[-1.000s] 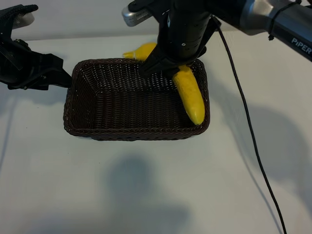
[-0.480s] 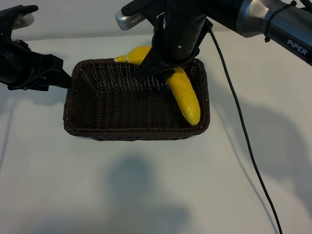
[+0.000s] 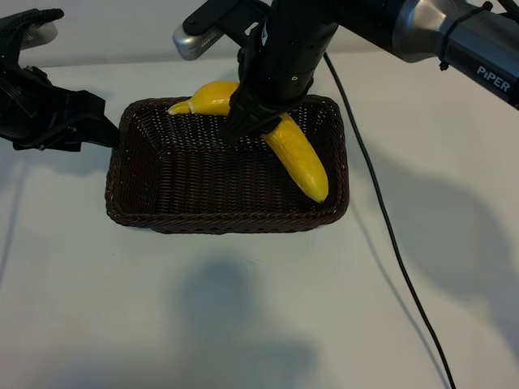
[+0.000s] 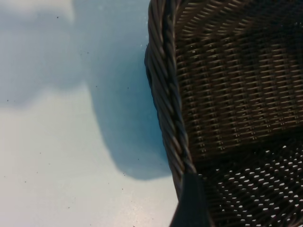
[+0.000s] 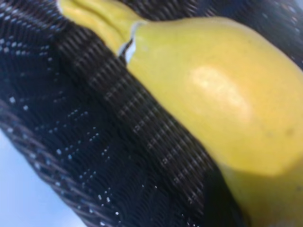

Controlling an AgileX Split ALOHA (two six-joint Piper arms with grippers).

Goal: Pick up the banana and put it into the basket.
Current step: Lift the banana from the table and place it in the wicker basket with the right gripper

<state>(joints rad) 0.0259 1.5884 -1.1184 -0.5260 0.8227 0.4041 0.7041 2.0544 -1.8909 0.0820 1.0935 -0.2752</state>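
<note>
R gripper (image 3: 258, 121), upper centre, clamps banana (image 3: 298, 160) at mid-body over basket (image 3: 227, 219). L gripper (image 3: 97, 121), upper left, jaws spread wide, holding nothing, beside basket rim.

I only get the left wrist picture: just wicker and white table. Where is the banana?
Observer: The right hand grips the banana over the basket.
Operator: Is it inside?
Observer: Partly. Its tip hangs low inside near the right wall, and its stem pokes out over the far rim.
Operator: And the other hand?
Observer: The left hand sits open beside the basket's left end, holding nothing.
</note>
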